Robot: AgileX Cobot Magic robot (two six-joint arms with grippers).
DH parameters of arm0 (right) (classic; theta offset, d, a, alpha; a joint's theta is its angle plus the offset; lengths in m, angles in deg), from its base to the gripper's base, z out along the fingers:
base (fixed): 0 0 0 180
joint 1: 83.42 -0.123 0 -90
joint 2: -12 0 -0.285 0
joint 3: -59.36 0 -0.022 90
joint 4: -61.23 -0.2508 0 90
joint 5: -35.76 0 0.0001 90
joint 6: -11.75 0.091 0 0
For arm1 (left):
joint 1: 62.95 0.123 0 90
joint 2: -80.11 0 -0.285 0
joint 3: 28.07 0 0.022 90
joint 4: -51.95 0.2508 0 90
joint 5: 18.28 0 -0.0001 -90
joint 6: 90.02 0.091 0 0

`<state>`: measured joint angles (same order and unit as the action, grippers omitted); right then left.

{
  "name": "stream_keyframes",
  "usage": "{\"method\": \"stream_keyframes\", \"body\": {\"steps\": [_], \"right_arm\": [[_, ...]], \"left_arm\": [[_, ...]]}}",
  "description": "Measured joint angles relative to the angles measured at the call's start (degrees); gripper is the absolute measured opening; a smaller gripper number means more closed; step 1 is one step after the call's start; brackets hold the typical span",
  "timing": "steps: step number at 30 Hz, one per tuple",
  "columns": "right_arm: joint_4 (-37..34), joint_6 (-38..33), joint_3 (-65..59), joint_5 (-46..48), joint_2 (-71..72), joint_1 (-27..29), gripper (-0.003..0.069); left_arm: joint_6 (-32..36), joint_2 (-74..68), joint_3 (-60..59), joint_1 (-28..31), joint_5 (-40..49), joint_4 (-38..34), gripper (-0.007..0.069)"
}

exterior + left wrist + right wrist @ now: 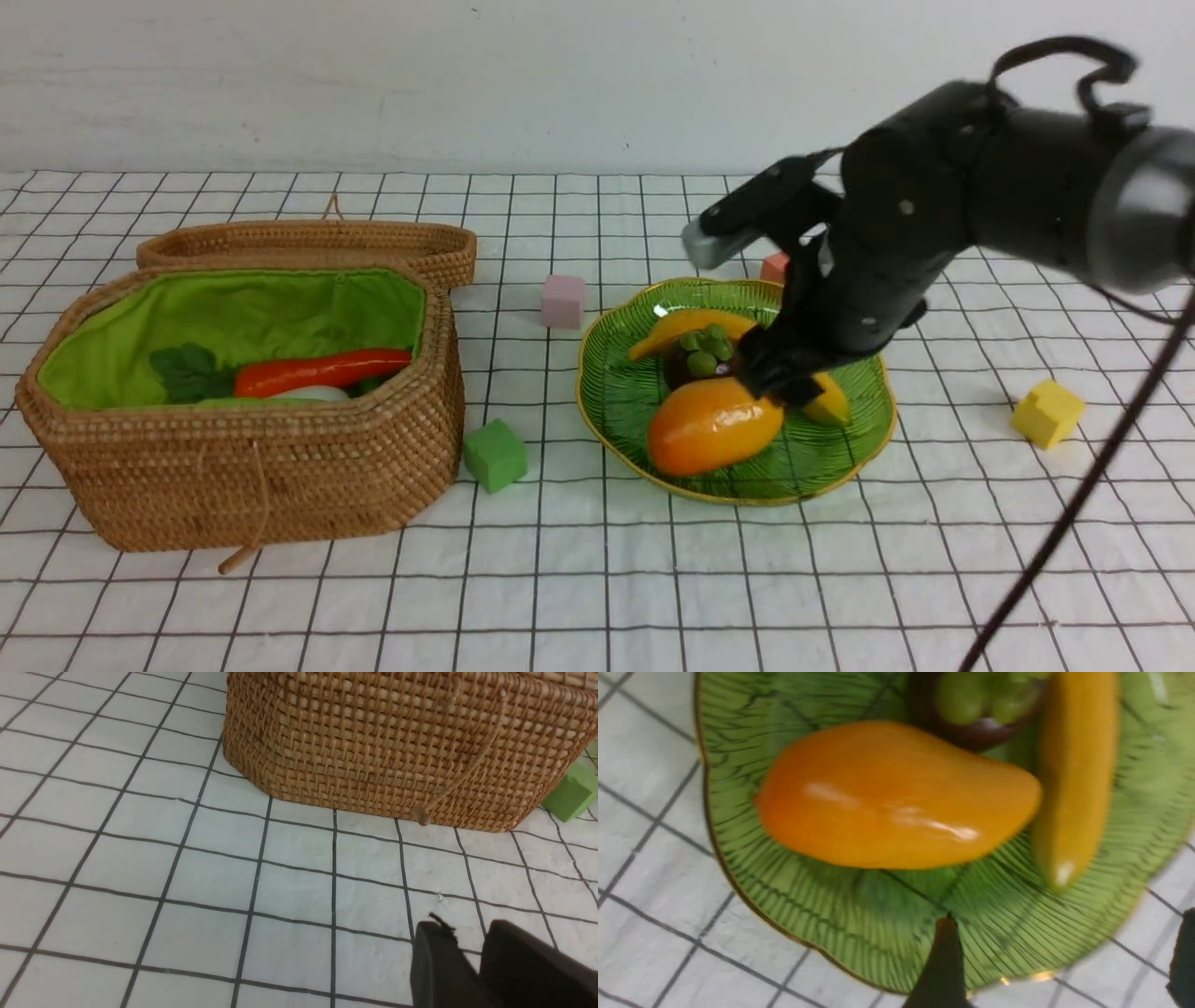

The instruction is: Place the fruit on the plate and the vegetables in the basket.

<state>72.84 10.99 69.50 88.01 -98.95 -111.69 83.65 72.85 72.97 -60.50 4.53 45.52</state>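
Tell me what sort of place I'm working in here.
Likely a staged test tabletop, not a kitchen: a white grid-lined cloth, a bare white wall, and scattered foam cubes such as the green cube beside plastic toy food.

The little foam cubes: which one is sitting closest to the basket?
The green cube, right by the basket's front corner. The pink cube, orange cube and yellow cube all sit farther away, around the plate.

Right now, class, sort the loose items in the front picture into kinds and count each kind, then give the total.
Fruit on the plate: 3 (banana, mango, mangosteen)
Vegetables showing in the basket: 3 (carrot, radish, leafy green)
Foam cubes on the cloth: 4 (pink, green, yellow, orange)
Total: 10
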Motion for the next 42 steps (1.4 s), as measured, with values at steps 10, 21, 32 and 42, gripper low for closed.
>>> {"method": "stream_keyframes", "body": {"steps": [10,21,32,42], "right_arm": [[-3.7,13.9,-8.4,11.4,26.3,0.0,0.0013],[-7.1,14.1,-35.0,3.4,47.6,-0.1,-0.0008],[-6.9,14.3,-35.9,6.8,51.9,-0.1,-0.0007],[-7.1,14.3,-36.0,7.0,53.0,-3.3,-0.0001]], "left_arm": [[0.0,0.0,0.0,0.0,0.0,0.0,0.0149],[0.0,0.0,0.0,0.0,0.0,0.0,0.0161],[0.0,0.0,0.0,0.0,0.0,0.0,0.0168],[0.0,0.0,0.0,0.0,0.0,0.0,0.0183]]}}
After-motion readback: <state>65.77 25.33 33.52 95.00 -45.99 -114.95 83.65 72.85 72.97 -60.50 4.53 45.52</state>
